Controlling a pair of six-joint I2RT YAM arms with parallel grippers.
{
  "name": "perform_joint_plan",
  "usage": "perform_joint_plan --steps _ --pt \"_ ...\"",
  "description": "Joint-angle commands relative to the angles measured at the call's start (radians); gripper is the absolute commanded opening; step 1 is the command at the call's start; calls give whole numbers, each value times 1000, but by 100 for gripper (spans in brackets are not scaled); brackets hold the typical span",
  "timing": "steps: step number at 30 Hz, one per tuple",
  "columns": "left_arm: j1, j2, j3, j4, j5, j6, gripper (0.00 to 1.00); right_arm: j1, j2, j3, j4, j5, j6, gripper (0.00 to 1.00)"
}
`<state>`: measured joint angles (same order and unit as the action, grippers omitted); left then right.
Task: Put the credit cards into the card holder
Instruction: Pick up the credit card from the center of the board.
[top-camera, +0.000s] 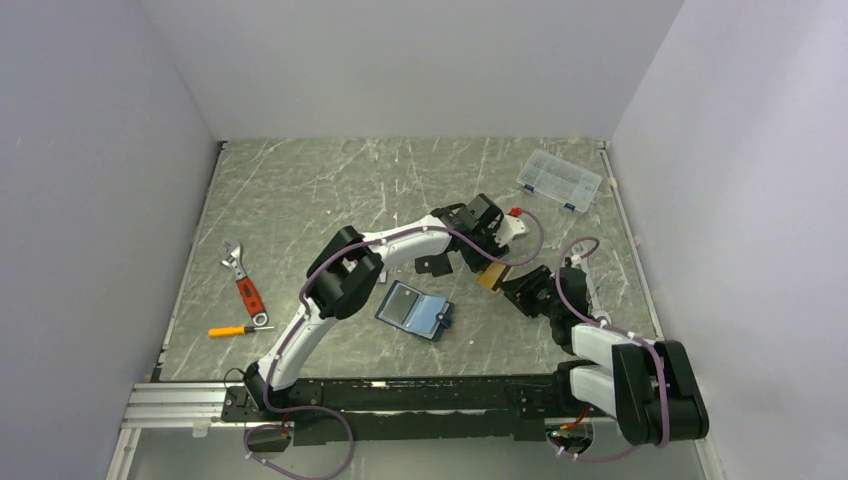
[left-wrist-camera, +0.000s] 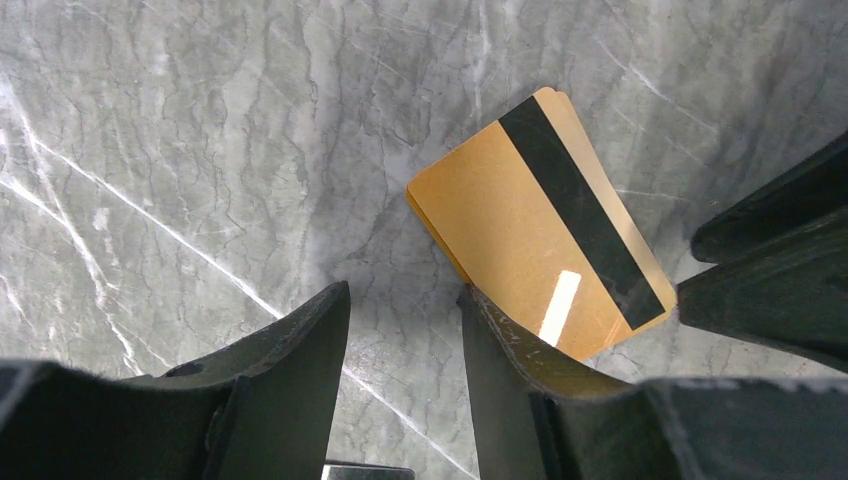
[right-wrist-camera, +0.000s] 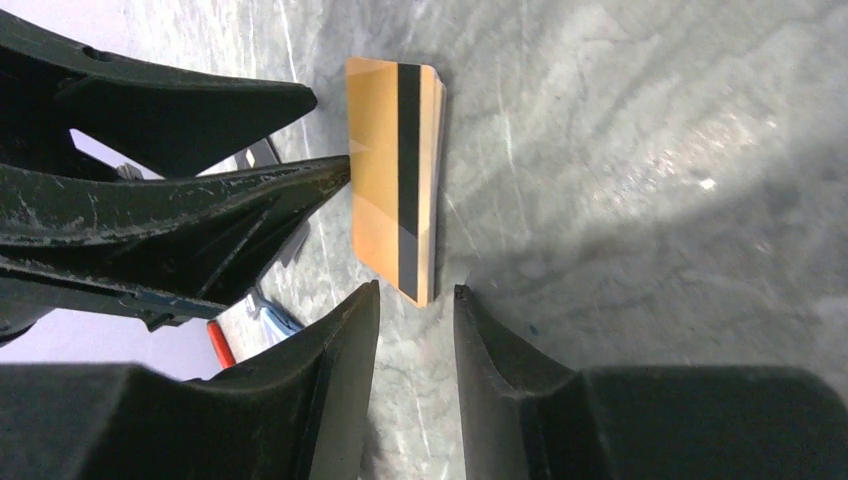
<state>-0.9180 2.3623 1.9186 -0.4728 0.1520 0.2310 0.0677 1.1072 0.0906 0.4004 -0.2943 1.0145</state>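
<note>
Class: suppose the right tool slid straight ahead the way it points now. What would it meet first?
Most likely the stack of orange cards: its near corner lies just ahead of the right tool, in line with its gap. Height above the table is hard to judge.

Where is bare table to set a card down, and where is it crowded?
Free: marble between the wrench and the back wall, and between card holder and right arm. Crowded: around the orange cards, where left hand and right hand meet.

Item counts, located from the card holder (top-camera: 415, 311): one holder; a stack of at least two orange-gold cards (top-camera: 490, 278) to its right; two black rectangles (top-camera: 432, 264) just behind; one wrench (top-camera: 245, 285) and one screwdriver (top-camera: 238, 330) well left; one clear compartment box (top-camera: 560, 180) far behind-right.
</note>
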Motion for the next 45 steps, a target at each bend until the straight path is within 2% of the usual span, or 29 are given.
perform_joint_plan --steps 1,7,32,45 --pt "-2 10 -28 -63 38 -4 51 4 93 25 53 11 -23 38" --pt "7 -36 -44 -61 90 1 52 3 165 42 97 10 -32 40" --pt "48 -49 -50 -22 247 -32 54 3 225 7 180 2 -14 42" --pt "14 -15 -55 4 165 -9 54 3 213 -11 186 7 -6 43"
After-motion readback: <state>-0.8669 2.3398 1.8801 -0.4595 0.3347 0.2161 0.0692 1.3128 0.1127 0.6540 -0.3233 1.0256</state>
